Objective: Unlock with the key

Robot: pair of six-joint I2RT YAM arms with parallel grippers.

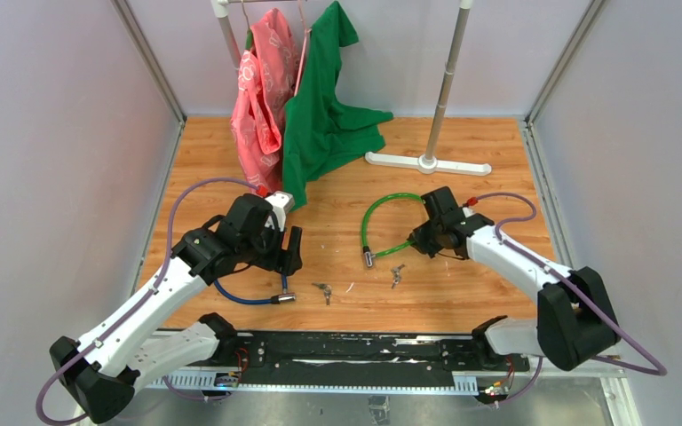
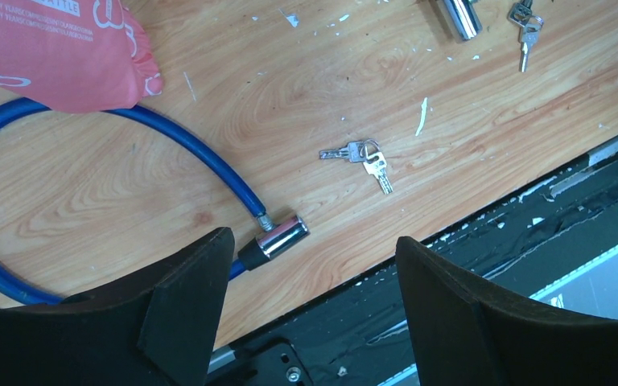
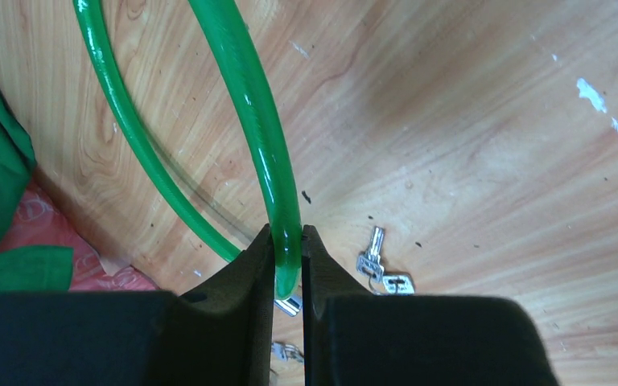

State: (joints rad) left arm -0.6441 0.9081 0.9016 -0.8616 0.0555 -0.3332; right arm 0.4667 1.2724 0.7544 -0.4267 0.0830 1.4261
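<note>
Right gripper is clenched on the green cable lock. In the right wrist view the fingers pinch the green cable from both sides, near one end. The green loop lies on the table at about 3 o'clock from centre. Its chrome head is at 7 o'clock of the loop, on the wood. A key bunch lies at 4 o'clock of that head, just beside it and not touching; in the right wrist view the keys lie flat at 3 o'clock of the fingertips. A scrap of chrome under the fingers there is probably the lock head, but it is mostly hidden.

Left gripper is released, jaws wide, nothing between them. In the left wrist view the gripper hangs above the wood, not touching it. The blue cable lock lies at 7 o'clock of it, with its chrome barrel just beside one fingertip. A second key bunch is at 3 o'clock of the barrel in the overhead view, apart from it, loose on the table.

A red bag and a green garment hang at 12 o'clock. The bag overlaps the blue loop. The rack base stands at 1 o'clock.
</note>
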